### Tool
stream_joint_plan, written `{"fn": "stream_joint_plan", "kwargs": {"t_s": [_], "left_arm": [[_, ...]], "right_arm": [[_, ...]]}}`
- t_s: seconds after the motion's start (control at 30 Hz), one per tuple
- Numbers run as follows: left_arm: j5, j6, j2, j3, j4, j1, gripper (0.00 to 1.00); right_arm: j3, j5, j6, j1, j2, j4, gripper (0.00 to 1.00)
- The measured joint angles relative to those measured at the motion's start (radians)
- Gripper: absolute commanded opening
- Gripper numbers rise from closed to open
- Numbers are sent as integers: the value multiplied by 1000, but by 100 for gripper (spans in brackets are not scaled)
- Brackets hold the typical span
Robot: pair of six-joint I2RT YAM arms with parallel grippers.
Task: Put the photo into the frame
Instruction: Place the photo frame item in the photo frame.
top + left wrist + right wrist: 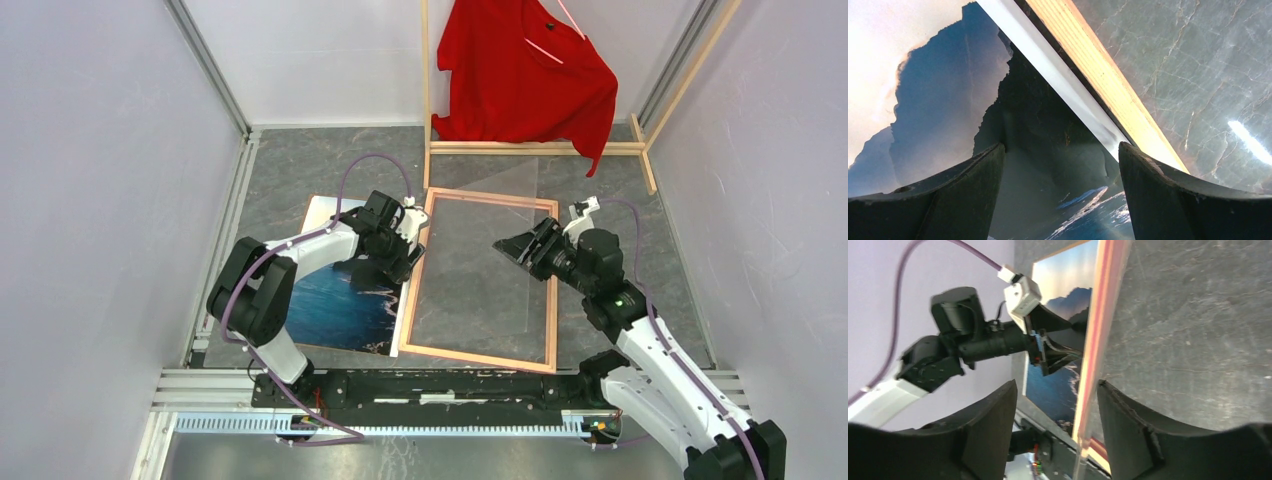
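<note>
While left pincer point(1060, 150) and right pincer point(1055, 385) gape, nothing's held.
I worry the left, closing on the photo point(943, 100) below, snags the frame point(1098, 75) just beside one finger.

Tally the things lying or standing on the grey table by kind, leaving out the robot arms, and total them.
Coastal seascape photo print: 1
Thin light-wood rectangular picture frame: 1
Clear flat sheet: 1
Red shirt: 1
Wooden clothes rack: 1
Total: 5
</note>
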Motion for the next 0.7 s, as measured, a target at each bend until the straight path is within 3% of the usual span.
{"fn": "stream_joint_plan", "kwargs": {"t_s": [0.37,0.7], "left_arm": [[0,0,0,0,0,0,89],[0,0,0,0,0,0,89]], "right_arm": [[73,16,-214,0,135,-189,98],[112,64,-401,0,211,-322,98]]}}
